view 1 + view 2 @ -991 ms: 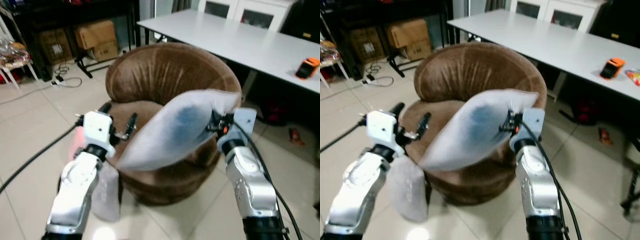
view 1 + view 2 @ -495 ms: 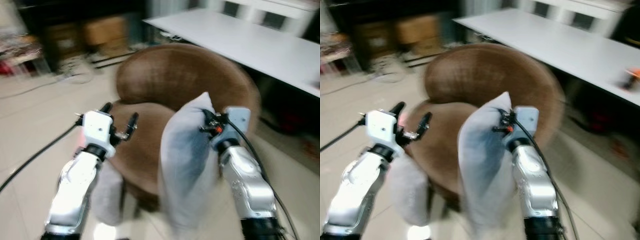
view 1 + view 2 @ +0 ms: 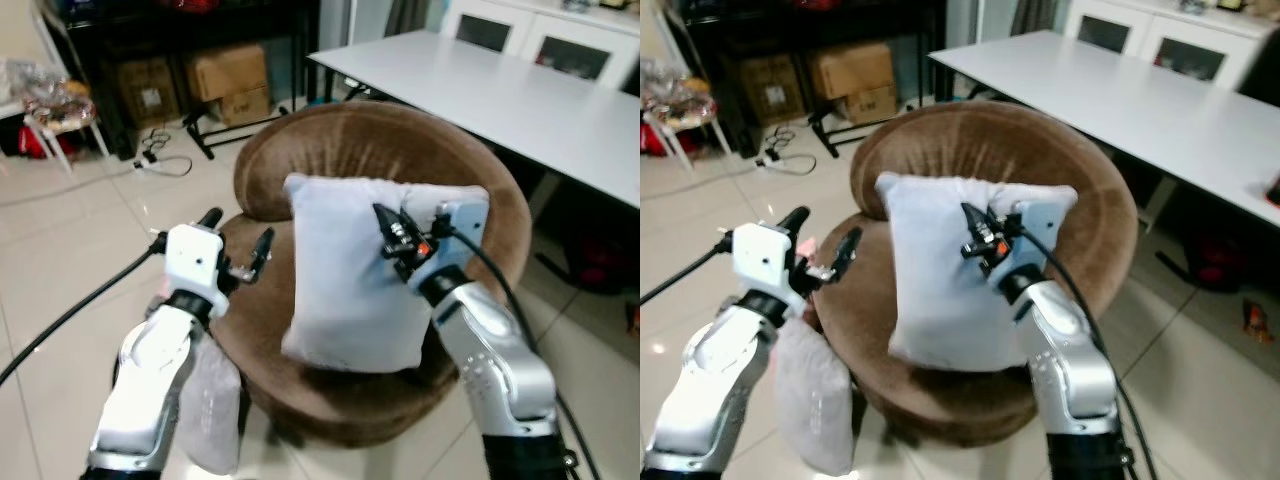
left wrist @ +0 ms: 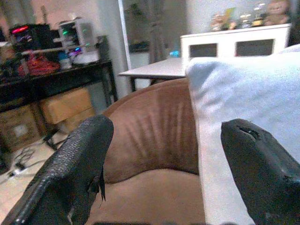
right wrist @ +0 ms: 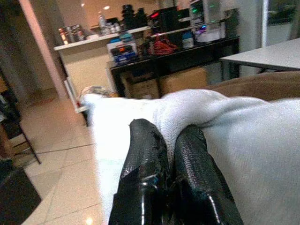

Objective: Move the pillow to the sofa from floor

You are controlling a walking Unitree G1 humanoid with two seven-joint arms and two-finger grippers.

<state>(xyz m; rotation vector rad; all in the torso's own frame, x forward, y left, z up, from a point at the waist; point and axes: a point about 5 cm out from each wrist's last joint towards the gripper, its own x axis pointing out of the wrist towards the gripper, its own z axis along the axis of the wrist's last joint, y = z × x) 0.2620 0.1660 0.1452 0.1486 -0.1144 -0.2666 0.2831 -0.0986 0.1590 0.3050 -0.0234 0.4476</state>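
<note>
A white pillow stands upright on the seat of the round brown sofa chair, leaning toward its backrest. My right gripper is shut on the pillow's top edge; in the right wrist view the two fingers pinch a fold of the pillow. My left gripper hovers open over the seat's left rim, just left of the pillow and apart from it. Its spread fingers frame the sofa back and the pillow's side.
A second greyish pillow lies on the tiled floor against the sofa's left front, under my left arm. A white table stands behind on the right. Cardboard boxes sit under a black shelf at the back. A black cable crosses the floor on the left.
The right gripper carried the pillow, which hung in front of the sofa half a second ago, up onto the seat. It now stands upright there. The left gripper stayed open.
</note>
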